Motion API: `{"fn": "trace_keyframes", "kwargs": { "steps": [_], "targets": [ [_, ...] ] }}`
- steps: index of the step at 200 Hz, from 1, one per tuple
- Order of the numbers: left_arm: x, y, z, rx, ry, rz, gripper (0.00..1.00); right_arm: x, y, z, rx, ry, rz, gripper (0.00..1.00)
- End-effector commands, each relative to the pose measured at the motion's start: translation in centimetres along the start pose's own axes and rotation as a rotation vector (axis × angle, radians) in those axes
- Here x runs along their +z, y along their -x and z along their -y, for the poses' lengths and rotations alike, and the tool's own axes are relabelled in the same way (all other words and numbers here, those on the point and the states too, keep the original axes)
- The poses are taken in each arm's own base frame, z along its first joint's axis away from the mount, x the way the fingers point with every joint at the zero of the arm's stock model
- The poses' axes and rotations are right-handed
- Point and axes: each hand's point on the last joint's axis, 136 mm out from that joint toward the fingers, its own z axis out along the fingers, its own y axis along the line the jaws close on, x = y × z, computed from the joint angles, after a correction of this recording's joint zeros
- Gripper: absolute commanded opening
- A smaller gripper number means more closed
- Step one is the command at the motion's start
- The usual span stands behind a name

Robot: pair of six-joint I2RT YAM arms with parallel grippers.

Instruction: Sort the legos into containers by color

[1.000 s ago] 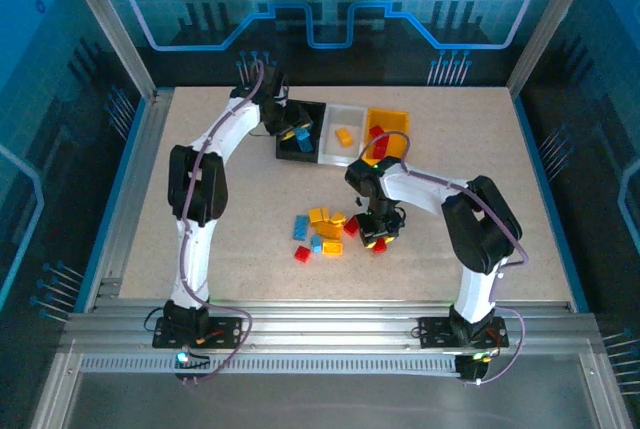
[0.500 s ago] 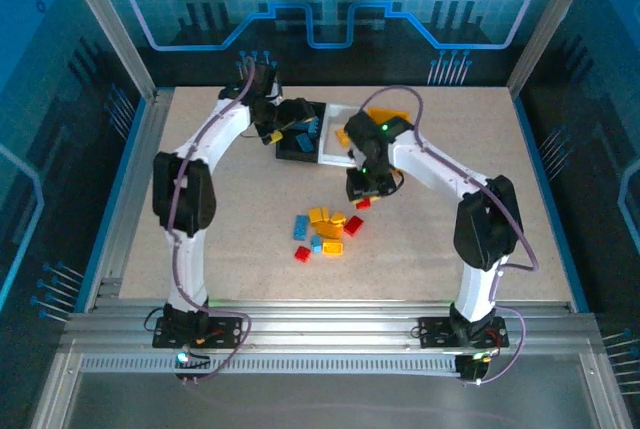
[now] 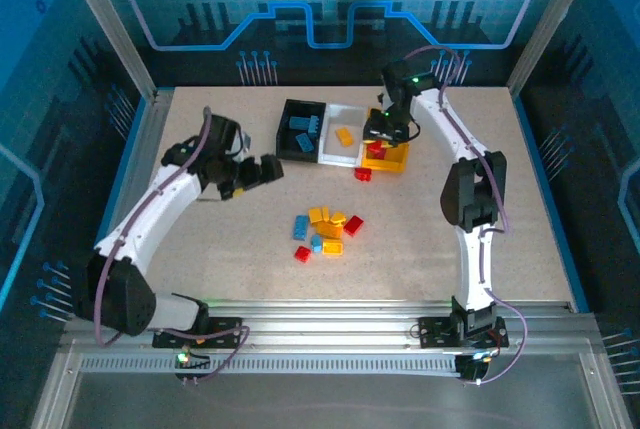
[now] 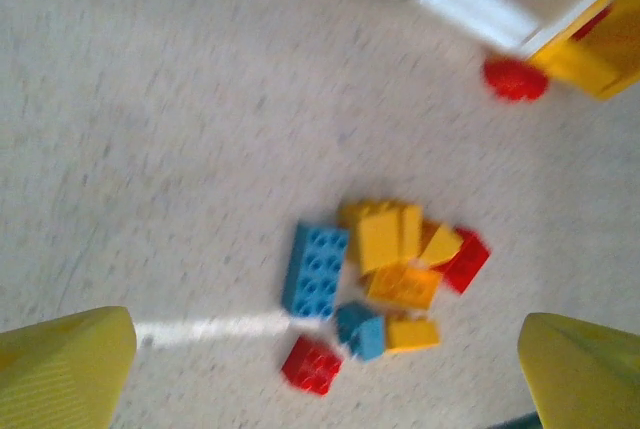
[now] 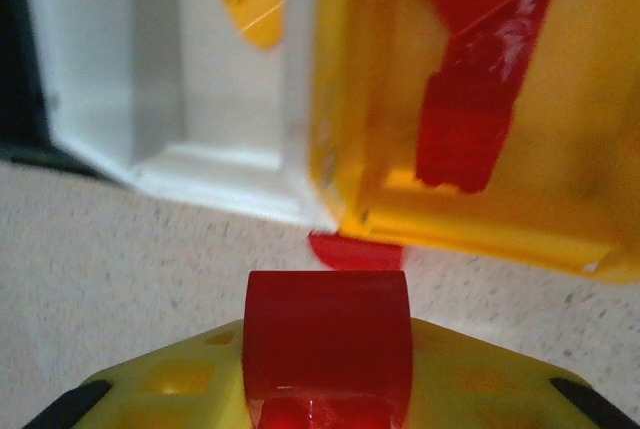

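The desk (image 3: 480,209) carries three joined bins. The yellow bin (image 5: 480,234) lies just ahead of and below the right end effector (image 3: 384,137). The white bin (image 5: 200,164) sits to that end effector's left, and the black bin (image 3: 283,134) beyond it. The pile (image 4: 385,269) of blue, yellow and red bricks lies ahead of the left end effector (image 3: 265,171), whose fingers are spread wide and empty. The right end effector pinches a red brick (image 5: 327,334).

Step in hand: delivery of red to the yellow bin, which already holds red pieces. Next move, by judgement: advance past the rim, then release. A stray brick (image 3: 363,174), also red, lies on the desk just outside that rim and will probably need retrieval.
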Motion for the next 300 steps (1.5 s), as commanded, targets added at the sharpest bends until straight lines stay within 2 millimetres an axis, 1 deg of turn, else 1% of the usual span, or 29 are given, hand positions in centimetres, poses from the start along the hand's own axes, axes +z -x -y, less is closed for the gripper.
{"fn": "trace_keyframes", "kwargs": {
  "steps": [1,17,25,26,29,37,61,79,91,107,121,126,128,136,163,182,208,229,252,274,300],
  "targets": [
    [0.2,-4.4,-0.6,0.033,-0.003,-0.085,0.99,0.6,2.0,1.3,0.096,0.014,0.007,0.37],
    [1.0,-6.3,-1.2,0.052,0.031,-0.124,0.99,1.4,3.2,2.5,0.126,-0.001,0.014,0.37],
    [1.4,-7.0,-1.4,0.049,0.040,-0.143,0.99,1.4,3.7,2.8,0.133,-0.001,0.022,0.37],
    [1.5,-7.0,-1.4,0.049,0.041,-0.144,0.99,1.3,3.7,2.7,0.132,0.000,0.024,0.37],
    [1.6,-7.2,-1.4,0.047,0.044,-0.150,0.99,2.3,3.7,3.2,0.141,-0.010,0.006,0.37],
    [2.0,-7.6,-1.4,0.043,0.045,-0.162,0.98,2.8,4.0,3.5,0.146,-0.015,0.004,0.37],
    [3.3,-8.3,-1.2,0.091,0.071,-0.195,0.92,3.6,4.6,4.2,0.151,-0.024,0.003,0.41],
    [4.7,-9.1,-1.2,0.155,0.108,-0.247,0.87,3.8,4.6,4.4,0.154,-0.025,-0.008,0.48],
    [5.5,-9.7,-1.0,0.214,0.128,-0.278,0.86,3.3,4.7,4.5,0.148,-0.030,0.000,0.53],
    [6.6,-10.4,-0.3,0.297,0.135,-0.313,0.86,2.3,4.6,4.0,0.114,-0.023,0.019,0.59],
    [7.5,-11.0,0.4,0.364,0.134,-0.332,0.86,1.0,4.3,3.7,0.075,-0.036,0.037,0.62],
    [7.8,-11.2,0.6,0.385,0.136,-0.340,0.86,1.1,4.0,3.9,0.067,-0.047,0.029,0.62],
    [7.9,-11.3,0.7,0.392,0.136,-0.343,0.85,0.2,4.0,3.5,0.057,-0.043,0.045,0.62],
    [8.4,-11.5,1.0,0.420,0.136,-0.355,0.84,-0.8,3.4,3.3,0.045,-0.046,0.052,0.62],
    [10.2,-12.3,1.3,0.495,0.162,-0.393,0.74,-3.1,0.4,2.5,0.008,-0.037,0.072,0.63],
    [11.4,-12.7,1.4,0.531,0.173,-0.413,0.71,-3.5,-2.5,2.7,-0.001,-0.038,0.050,0.64],
    [12.7,-13.1,1.6,0.562,0.185,-0.438,0.67,-2.9,-6.9,3.6,0.012,-0.046,-0.018,0.64],
    [13.6,-13.1,1.4,0.571,0.199,-0.451,0.65,-2.8,-9.6,4.2,0.030,-0.037,-0.041,0.64],
    [14.4,-13.3,1.3,0.581,0.209,-0.469,0.61,-2.4,-11.6,4.7,0.042,-0.032,-0.064,0.64],
    [15.0,-13.7,1.0,0.601,0.237,-0.487,0.57,-2.0,-12.7,4.7,0.045,-0.030,-0.081,0.64],
    [15.4,-14.4,0.2,0.618,0.275,-0.509,0.55,-0.2,-14.1,4.0,0.054,-0.029,-0.143,0.65]
  ]
}}
